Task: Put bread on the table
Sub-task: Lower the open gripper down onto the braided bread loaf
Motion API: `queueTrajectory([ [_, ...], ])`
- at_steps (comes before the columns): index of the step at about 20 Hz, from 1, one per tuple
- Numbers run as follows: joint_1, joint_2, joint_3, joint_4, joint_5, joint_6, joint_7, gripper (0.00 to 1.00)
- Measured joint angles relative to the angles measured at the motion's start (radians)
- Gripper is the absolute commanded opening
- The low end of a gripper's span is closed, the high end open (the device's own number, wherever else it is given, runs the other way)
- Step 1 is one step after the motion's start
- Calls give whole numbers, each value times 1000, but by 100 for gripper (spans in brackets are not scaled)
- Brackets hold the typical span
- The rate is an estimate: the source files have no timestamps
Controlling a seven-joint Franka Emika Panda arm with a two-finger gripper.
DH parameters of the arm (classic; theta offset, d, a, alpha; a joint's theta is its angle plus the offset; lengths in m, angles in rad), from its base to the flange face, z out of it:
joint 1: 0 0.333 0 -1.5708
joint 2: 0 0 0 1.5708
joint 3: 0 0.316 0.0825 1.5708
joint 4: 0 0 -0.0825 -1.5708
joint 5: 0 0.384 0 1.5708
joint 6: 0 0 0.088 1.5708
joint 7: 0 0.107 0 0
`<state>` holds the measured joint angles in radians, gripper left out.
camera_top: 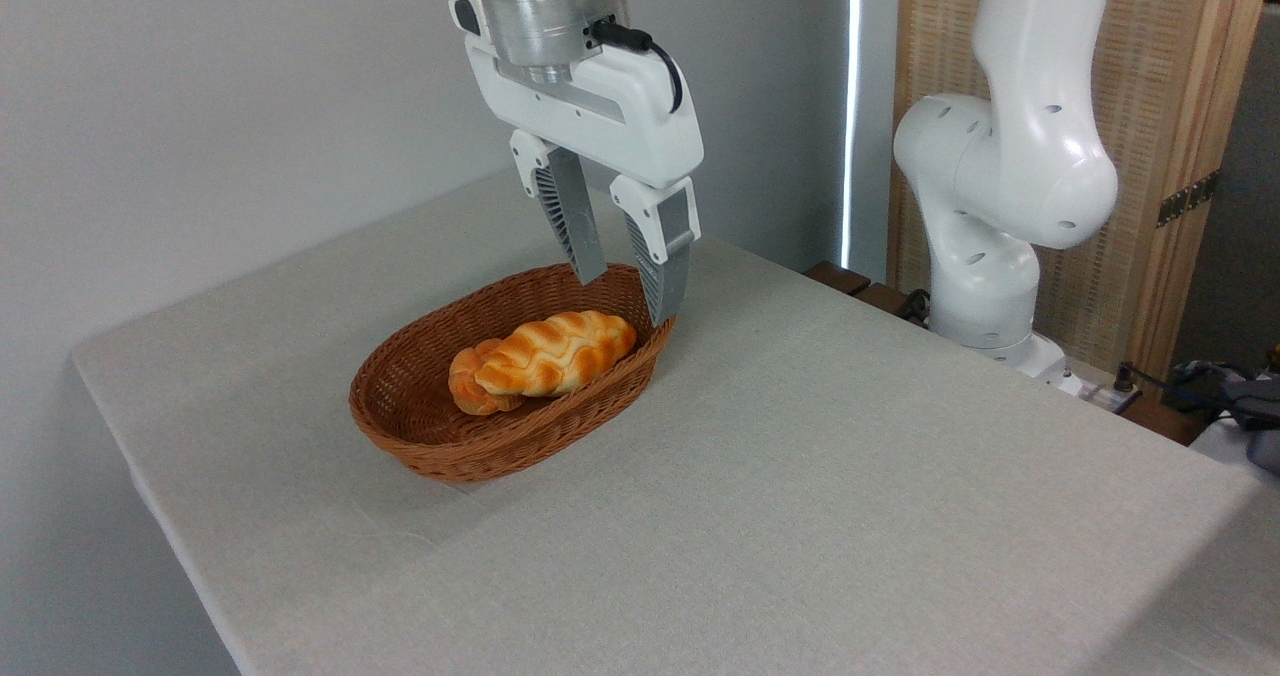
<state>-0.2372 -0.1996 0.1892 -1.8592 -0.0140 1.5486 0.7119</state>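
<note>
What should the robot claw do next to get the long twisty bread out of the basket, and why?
Probably go down a little and toward the picture's left. The gripper is open and empty, hanging over the far end of the basket, with one finger near its rim. The bread lies lower, inside, leaning on a small bun, so the fingers must straddle the loaf before closing.

wall (200, 106): plain grey | light strip (852, 106) | woven wooden screen (1160, 106)

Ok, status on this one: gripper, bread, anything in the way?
Gripper open, empty, above the basket's far end. Bread in the basket, not gripped. Small bun tucked against its left end; table not reached.
</note>
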Motion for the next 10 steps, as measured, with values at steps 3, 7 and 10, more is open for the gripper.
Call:
queueTrajectory([
  [3,-5,5,-5,-1,0,-5,1,100],
  [7,-33,6,-12,-19,-1,24,1,100],
  [10,-83,6,-13,-63,-2,87,-18,100],
])
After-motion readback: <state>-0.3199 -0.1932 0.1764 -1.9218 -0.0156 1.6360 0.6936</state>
